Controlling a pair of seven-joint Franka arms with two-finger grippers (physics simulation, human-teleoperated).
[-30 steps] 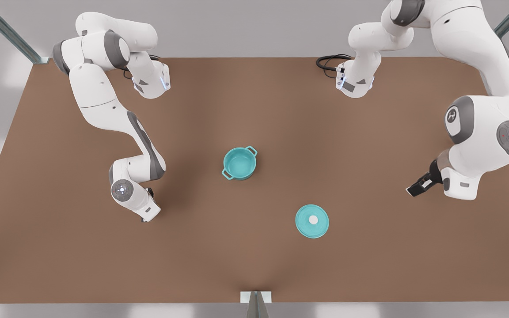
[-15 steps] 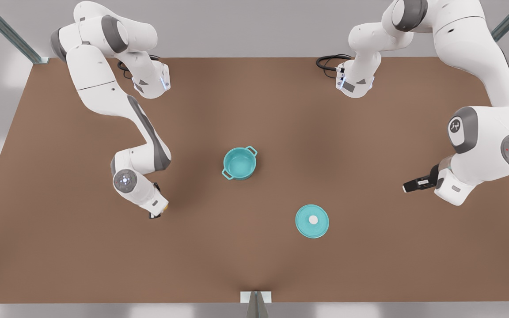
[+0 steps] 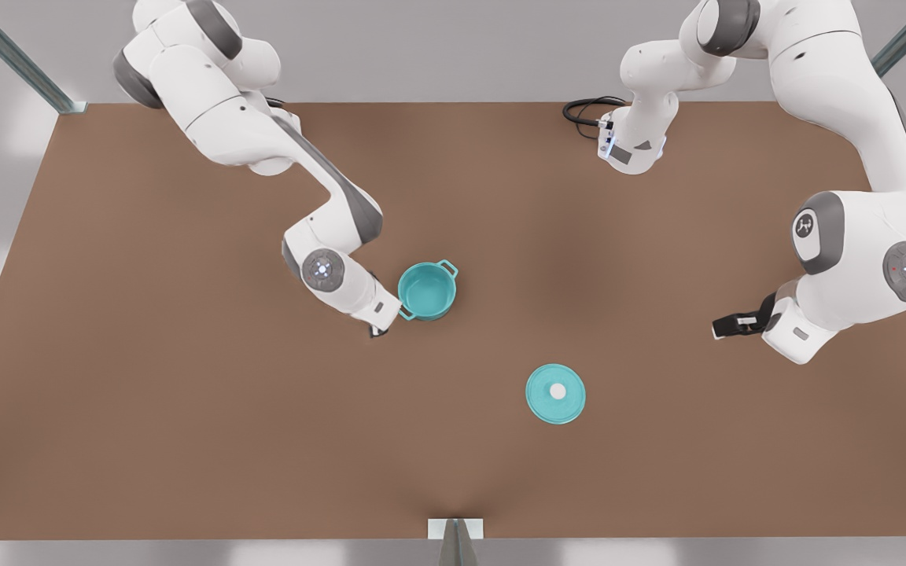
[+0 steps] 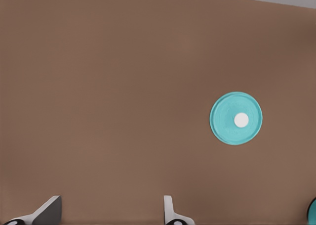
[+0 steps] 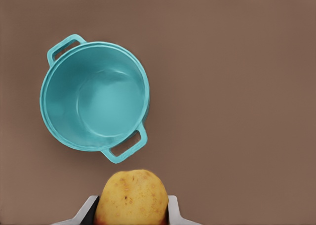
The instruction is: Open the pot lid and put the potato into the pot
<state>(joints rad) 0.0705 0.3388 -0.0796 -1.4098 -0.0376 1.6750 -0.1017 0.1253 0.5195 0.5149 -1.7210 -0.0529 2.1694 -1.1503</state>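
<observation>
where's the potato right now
The potato is clamped in the right gripper, at the front view's left of the open pot, beside its handle.

Even, diffuse light is washing over the brown surface [image 3: 185,440]; soft shadows are pooling beneath the arms and beside the pot [image 3: 427,291], and everything is staying crisp.
</observation>
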